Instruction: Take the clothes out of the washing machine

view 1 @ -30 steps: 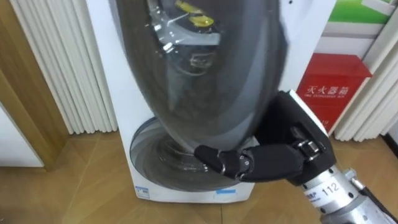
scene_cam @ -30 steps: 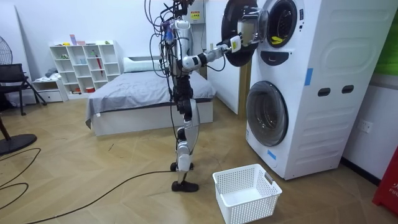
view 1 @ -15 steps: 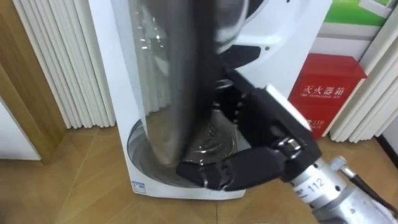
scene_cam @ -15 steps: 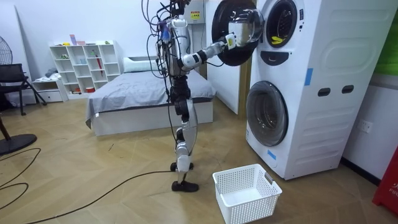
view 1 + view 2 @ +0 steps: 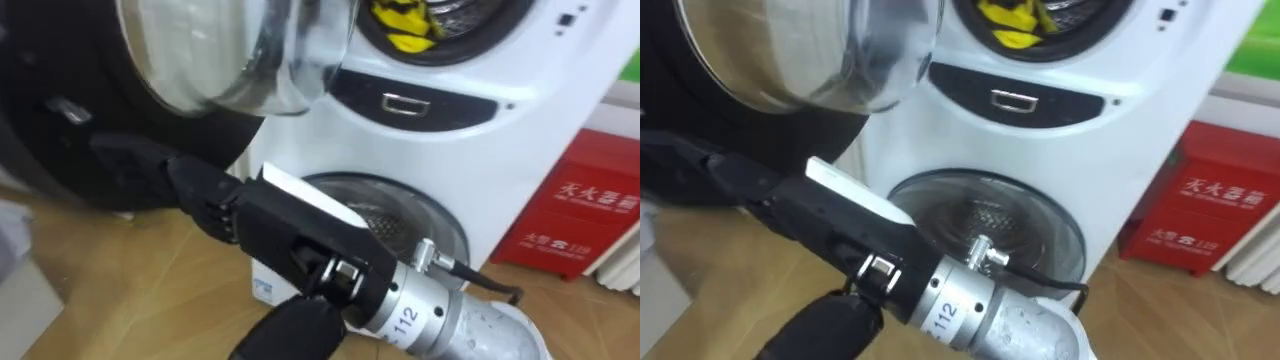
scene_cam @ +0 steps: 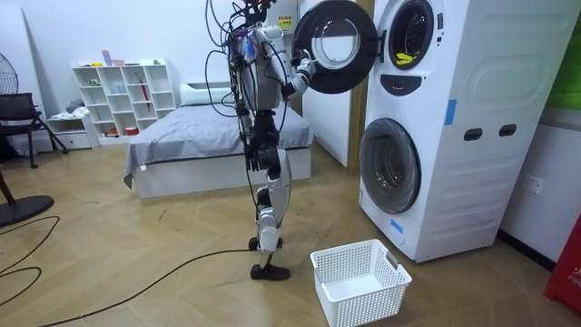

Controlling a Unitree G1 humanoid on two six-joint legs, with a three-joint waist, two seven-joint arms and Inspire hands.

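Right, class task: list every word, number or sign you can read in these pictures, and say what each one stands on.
"112": on the silver wrist cuff behind the right hand.
White characters on the red cabinet: "灭火器箱" (fire extinguisher box), with "119" below.
Small blue-and-white sticker on the front of the lower washing machine: too small to read.

Has swung the upper door (image 6: 332, 44) from half open to fully wide, glass now turned toward the room. Has drawn the right hand (image 5: 285, 235) back toward the chest with it, fingers straight against the dark rim. Now sees the yellow clothes (image 5: 402, 26) clear of the door.
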